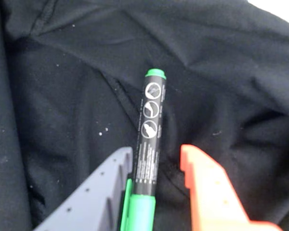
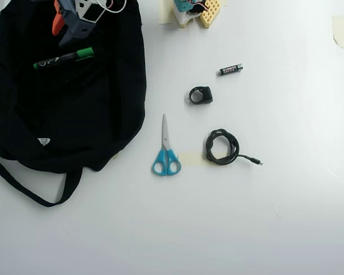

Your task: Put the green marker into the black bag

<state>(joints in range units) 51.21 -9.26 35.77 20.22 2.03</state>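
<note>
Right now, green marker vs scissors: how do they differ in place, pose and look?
Place: the green marker lies on the black bag, by the gripper; the scissors lie on the bare white table, right of the bag in the overhead view.
Pose: the marker lies nearly crosswise there; the scissors point up the picture, blades closed.
Look: the marker has a black barrel with green ends; the scissors have blue handles and metal blades.
Shared: both slim, similar length.

In the overhead view, the marker (image 2: 63, 59) lies on the bag (image 2: 103, 114), scissors (image 2: 165, 148) to its right.
</note>
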